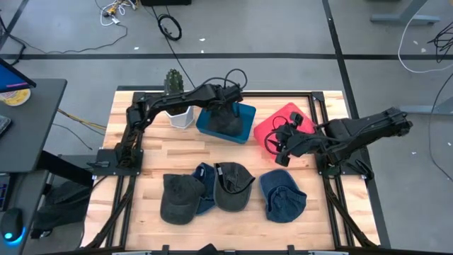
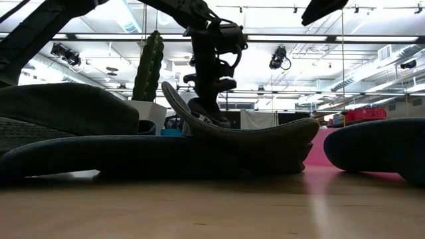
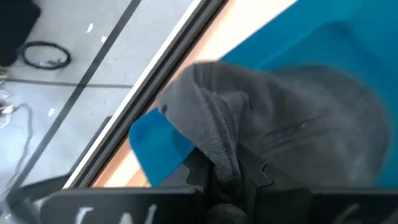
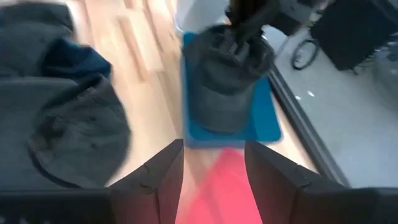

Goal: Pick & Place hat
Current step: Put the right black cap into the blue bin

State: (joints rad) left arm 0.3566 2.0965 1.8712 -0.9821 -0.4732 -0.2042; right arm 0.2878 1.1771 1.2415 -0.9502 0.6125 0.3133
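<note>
Here we see the left gripper pinching a dark grey cap over the blue tray. The right gripper hovers above the red tray, fingers apart and empty.

You have a tall green cactus in a white pot at the wooden table's far edge, black cable coil on the floor.

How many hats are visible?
5: one gray hat over the blue bin, four near the front edge: gray, navy, gray, blue. Others may be hidden.
</note>
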